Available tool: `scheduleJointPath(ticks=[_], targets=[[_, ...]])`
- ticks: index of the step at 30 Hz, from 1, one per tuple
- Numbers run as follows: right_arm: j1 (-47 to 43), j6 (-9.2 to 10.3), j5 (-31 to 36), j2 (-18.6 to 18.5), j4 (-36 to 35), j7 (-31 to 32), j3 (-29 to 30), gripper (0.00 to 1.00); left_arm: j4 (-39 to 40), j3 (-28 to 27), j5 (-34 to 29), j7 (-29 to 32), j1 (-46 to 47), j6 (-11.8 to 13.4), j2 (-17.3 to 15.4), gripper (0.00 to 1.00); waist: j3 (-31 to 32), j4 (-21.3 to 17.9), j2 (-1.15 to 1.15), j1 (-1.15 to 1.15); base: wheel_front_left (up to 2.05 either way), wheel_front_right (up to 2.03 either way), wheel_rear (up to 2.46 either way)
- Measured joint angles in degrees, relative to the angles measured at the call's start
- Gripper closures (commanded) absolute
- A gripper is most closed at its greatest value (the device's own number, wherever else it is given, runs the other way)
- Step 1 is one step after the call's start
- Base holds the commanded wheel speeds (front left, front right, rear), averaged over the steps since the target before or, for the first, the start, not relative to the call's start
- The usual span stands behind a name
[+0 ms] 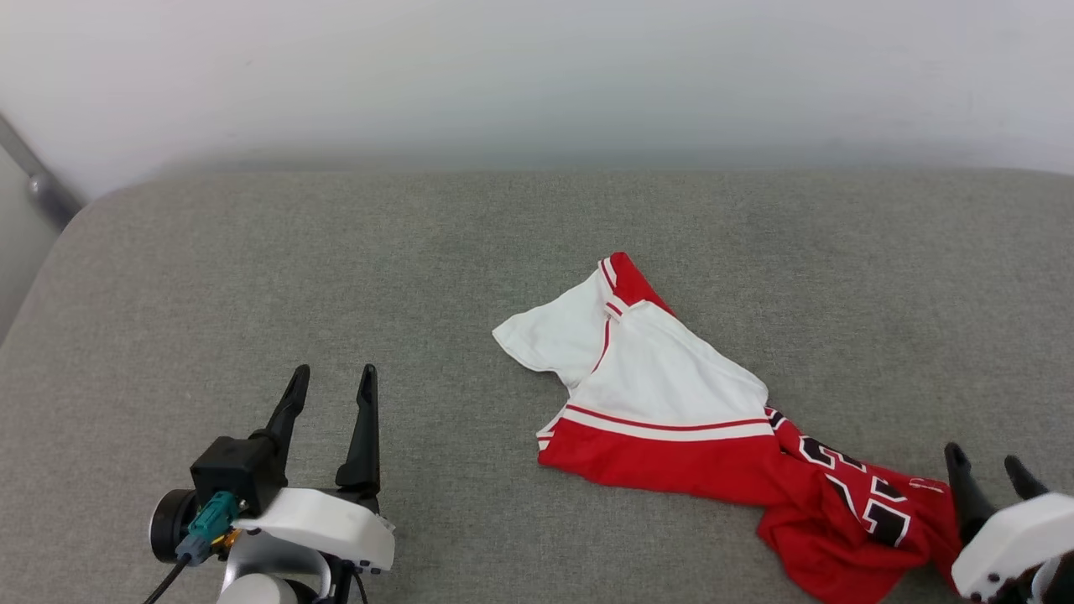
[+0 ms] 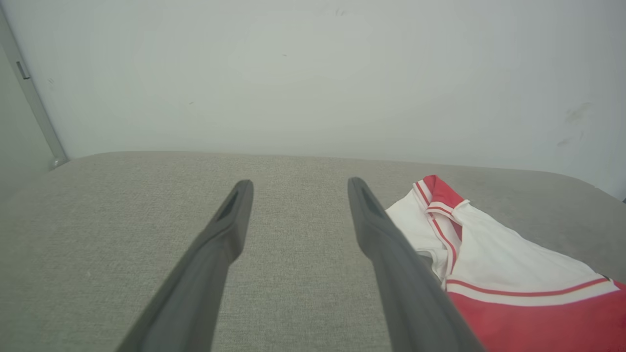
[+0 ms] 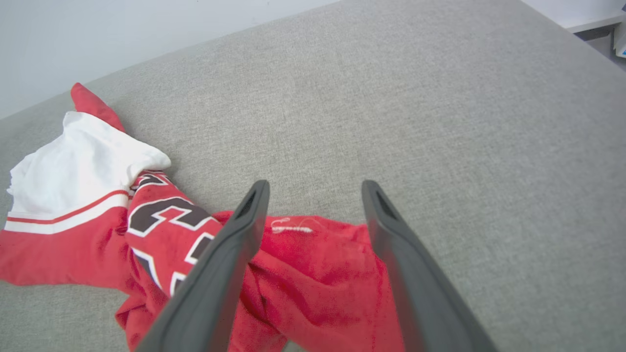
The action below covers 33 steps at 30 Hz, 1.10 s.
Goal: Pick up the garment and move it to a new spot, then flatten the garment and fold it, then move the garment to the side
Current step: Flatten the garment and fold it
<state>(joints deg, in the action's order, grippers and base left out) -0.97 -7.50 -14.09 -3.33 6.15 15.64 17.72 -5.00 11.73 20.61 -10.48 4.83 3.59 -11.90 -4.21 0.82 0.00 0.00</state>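
The garment (image 1: pixel 671 403), a red jersey with white shoulders and black white-outlined lettering, lies crumpled on the grey cushion, stretched from the middle toward the front right. Its white upper part (image 2: pixel 494 254) shows to the right of my left fingers; its bunched red end (image 3: pixel 313 278) lies under my right fingers. My left gripper (image 1: pixel 331 377) stands open at the front left, well clear of the cloth. My right gripper (image 1: pixel 986 466) is open at the front right, just above the red end, with nothing pinched between its fingers.
The grey cushion (image 1: pixel 252 277) spreads wide to the left and behind the jersey. A pale wall (image 1: pixel 537 75) rises behind it. A metal rail (image 1: pixel 38 180) runs at the far left corner.
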Motion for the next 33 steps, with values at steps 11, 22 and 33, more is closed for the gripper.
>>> scheduleJointPath(ticks=[11, 22, 33], targets=[[21.12, -0.01, -1.94, -8.15, 4.34, 30.09, -12.98, 0.00, -0.11, 3.00, -0.41, -1.66, 6.83, -2.08, 1.66, 0.00, -7.06, 4.73, 0.00, 0.00, 0.00, 0.00, 0.00], [27.21, -0.04, -3.08, -11.43, 11.79, 39.92, -18.26, 0.00, -3.81, 4.16, -0.60, -3.76, 11.48, -4.09, 3.56, 0.00, -12.98, 10.06, 0.00, 0.00, 0.00, 0.00, 0.00], [28.44, -0.01, -5.17, -14.05, 8.20, 34.90, -26.47, 1.00, -5.79, 3.26, -0.78, -4.34, 11.03, -4.08, 3.54, 0.00, -11.46, 9.40, 0.00, 0.01, 0.00, 0.00, 0.00]])
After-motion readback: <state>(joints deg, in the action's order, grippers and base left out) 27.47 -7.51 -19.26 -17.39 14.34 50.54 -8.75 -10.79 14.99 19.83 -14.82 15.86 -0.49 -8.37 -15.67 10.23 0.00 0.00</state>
